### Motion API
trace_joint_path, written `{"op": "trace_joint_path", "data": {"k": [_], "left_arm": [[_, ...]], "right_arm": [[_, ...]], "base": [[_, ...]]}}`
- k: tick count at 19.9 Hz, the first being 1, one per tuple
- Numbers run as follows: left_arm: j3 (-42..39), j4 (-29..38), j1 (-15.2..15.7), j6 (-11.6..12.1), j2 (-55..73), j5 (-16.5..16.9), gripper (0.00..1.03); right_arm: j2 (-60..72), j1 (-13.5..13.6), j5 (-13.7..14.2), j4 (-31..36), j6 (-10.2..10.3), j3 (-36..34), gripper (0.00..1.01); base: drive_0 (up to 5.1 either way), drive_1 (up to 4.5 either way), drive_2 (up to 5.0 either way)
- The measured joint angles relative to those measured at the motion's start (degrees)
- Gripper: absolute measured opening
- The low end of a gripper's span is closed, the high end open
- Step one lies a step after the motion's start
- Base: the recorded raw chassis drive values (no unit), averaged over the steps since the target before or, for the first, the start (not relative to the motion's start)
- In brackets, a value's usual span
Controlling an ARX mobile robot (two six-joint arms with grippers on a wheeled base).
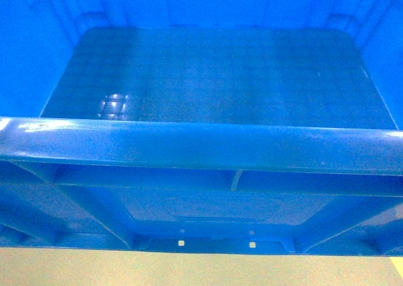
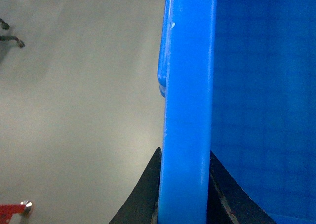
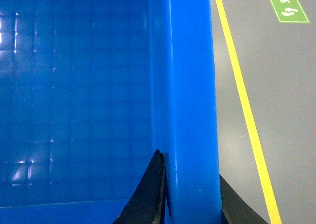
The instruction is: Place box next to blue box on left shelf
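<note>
Seen from the head camera: near rim and ribbed outer wall of the blue box (image 1: pixel 201 144) up close, gridded bottom beyond, pale floor (image 1: pixel 189 270) below. No grippers there. Only at the wrists: left gripper (image 2: pixel 185 194) clamped on the left rim, right gripper (image 3: pixel 190 194) on the right rim, yellow floor line (image 3: pixel 244 105) and green sign (image 3: pixel 286 4) farther off.

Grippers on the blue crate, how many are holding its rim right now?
2. The left gripper straddles the rim of the box on one side wall; the right gripper straddles the rim on the opposite wall. Neither shows in the head view.
</note>
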Motion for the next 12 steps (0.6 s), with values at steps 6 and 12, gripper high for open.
{"op": "trace_joint_path", "data": {"k": [6, 12], "left_arm": [[0.0, -0.02, 0.0, 0.0, 0.0, -0.02, 0.13], [0.0, -0.04, 0.0, 0.0, 0.02, 0.02, 0.13]], "right_arm": [[0.0, 0.0, -0.04, -0.07, 0.02, 0.0, 0.11], [0.02, 0.0, 0.0, -0.15, 0.02, 0.0, 0.11]], "base": [[0.0, 3.98, -4.0], [0.0, 3.98, -4.0]]}}
